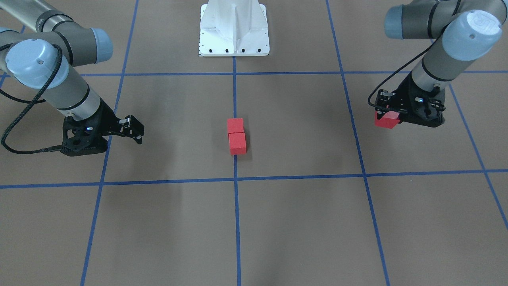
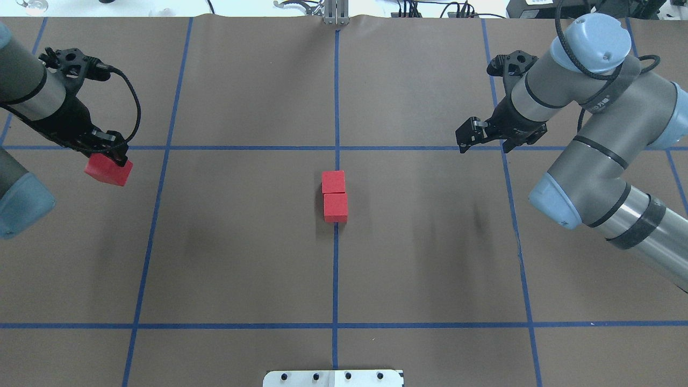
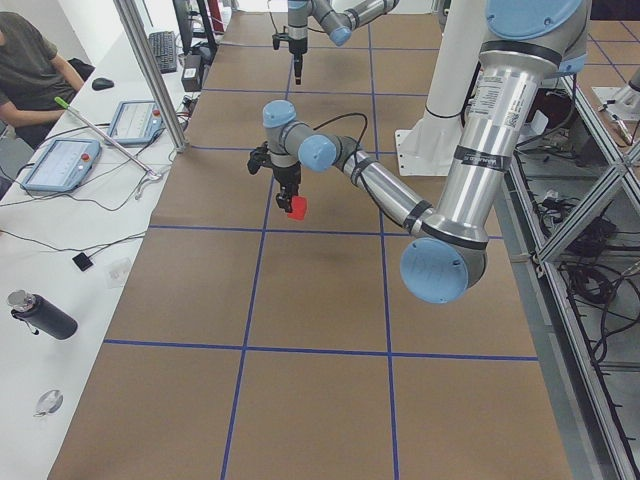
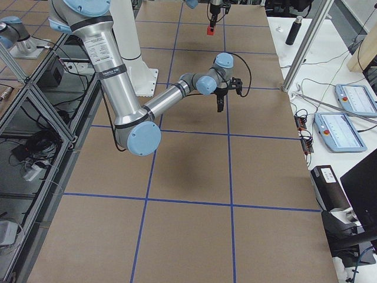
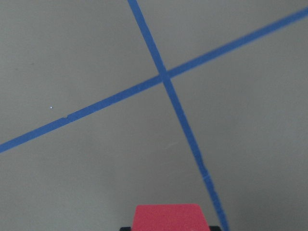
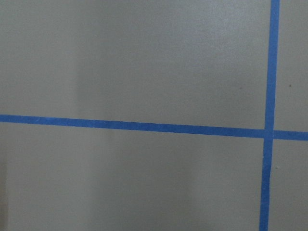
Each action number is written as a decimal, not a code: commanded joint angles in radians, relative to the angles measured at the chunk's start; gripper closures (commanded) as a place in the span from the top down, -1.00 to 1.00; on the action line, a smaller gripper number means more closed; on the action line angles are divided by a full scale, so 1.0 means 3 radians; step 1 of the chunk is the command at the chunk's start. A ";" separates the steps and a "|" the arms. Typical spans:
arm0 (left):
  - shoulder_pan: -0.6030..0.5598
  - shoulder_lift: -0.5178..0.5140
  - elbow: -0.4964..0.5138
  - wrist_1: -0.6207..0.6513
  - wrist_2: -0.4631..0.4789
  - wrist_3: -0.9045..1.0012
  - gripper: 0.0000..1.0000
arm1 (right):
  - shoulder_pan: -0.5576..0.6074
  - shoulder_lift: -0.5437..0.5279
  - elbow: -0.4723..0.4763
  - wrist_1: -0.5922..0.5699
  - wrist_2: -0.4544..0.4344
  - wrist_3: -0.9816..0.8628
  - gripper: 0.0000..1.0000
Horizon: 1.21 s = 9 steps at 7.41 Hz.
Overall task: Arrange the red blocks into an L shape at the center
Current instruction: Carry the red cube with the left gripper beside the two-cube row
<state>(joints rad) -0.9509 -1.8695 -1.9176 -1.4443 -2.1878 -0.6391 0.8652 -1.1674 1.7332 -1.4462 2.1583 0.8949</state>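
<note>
Two red blocks (image 2: pixel 333 181) (image 2: pixel 335 207) lie touching end to end on the central blue tape line at the center (image 2: pixel 336 236) of the brown floor; they also show in the front view (image 1: pixel 235 125) (image 1: pixel 237 143). My left gripper (image 2: pixel 110 161) is shut on the third red block (image 2: pixel 107 170) and holds it above the floor far to the left of the pair. That block also shows in the front view (image 1: pixel 387 120) and at the bottom of the left wrist view (image 5: pixel 168 217). My right gripper (image 2: pixel 466 135) is open and empty, far to the right of the pair.
The robot's white base (image 1: pixel 234 29) stands at the table's near middle edge. Blue tape lines (image 2: pixel 161 161) mark large grid squares. In the left side view an operator (image 3: pixel 30 70) sits beside the table with tablets and a bottle.
</note>
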 commanded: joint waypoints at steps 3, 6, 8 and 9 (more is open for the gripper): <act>0.0756 -0.1040 0.0416 0.0079 0.0323 -0.2882 -1.00 | 0.0000 -0.0010 0.0001 -0.0001 0.0000 -0.0002 1.00; 0.0996 -0.1878 0.1457 -0.0026 0.0537 -0.4843 -1.00 | 0.0000 -0.0010 0.0011 -0.0001 -0.0015 0.0003 1.00; 0.0991 -0.1883 0.1741 -0.0388 0.0538 -0.5993 -1.00 | 0.0000 -0.0005 0.0011 -0.0001 -0.0107 0.0028 1.00; 0.0976 -0.1853 0.1815 -0.0715 0.0543 -0.6541 -1.00 | 0.0000 -0.0005 0.0016 -0.0001 -0.0107 0.0115 1.00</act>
<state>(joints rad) -0.6554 -2.4279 -1.4207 -1.5512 -2.0273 -2.3765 0.8652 -1.1696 1.7366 -1.4465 2.1305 0.9068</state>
